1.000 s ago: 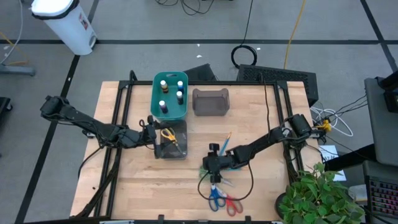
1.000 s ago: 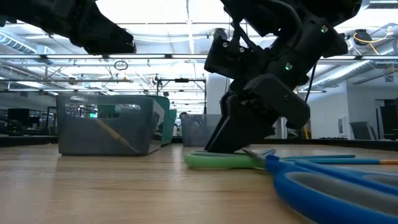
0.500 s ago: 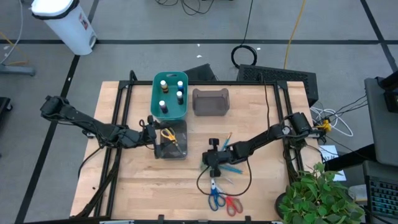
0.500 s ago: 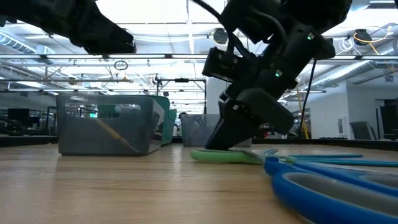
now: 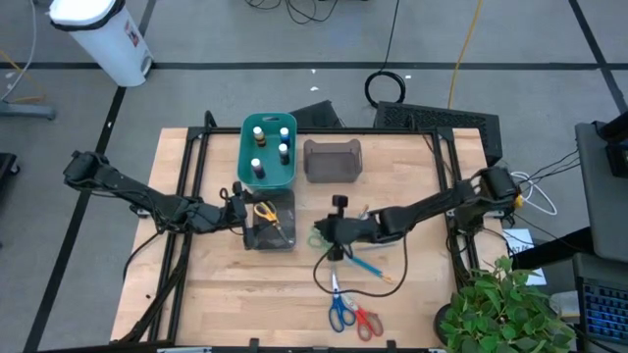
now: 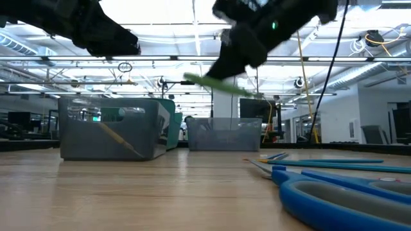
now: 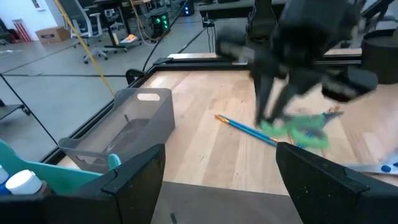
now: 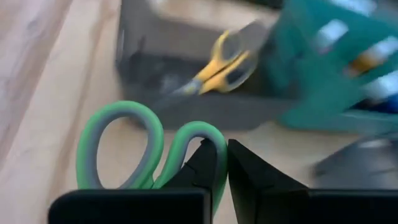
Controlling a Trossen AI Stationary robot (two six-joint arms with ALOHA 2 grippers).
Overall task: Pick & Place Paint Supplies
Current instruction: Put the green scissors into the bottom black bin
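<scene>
Green scissors [image 5: 320, 236] are sitting in the right claw [image 5: 332, 235], fingers clamped together on the handle loops, at frame center in the high view. In the low view the green scissors [image 6: 215, 85] are hanging in the air, clear of the counter [image 6: 128, 192], tilted, upper middle of frame. The right wrist view is showing both green loops [image 8: 149, 149] just ahead of the pinched fingers [image 8: 205, 165].

Yellow scissors [image 5: 266, 216] are lying inside the clear bin [image 5: 270, 238], left of center, just beside the held pair. The same yellow scissors [image 8: 217, 65] are showing past the loops in the right wrist view.

Blue scissors [image 5: 339, 309] and red scissors [image 5: 367, 321] are lying side by side on the counter at lower center. A blue brush [image 5: 365, 266] is lying just below the right claw, and another blue brush [image 7: 245, 129] is showing in the left wrist view, lying on the wood beside the green scissors.

Paint bottles [image 5: 259, 167] are standing in the teal bin [image 5: 268, 152], upper center-left. The grey bin [image 5: 333, 161] is sitting to its right.

Left claw [image 5: 238, 211] is hovering at the clear bin's left edge, fingers [image 7: 134, 180] spread wide apart, holding nothing.
</scene>
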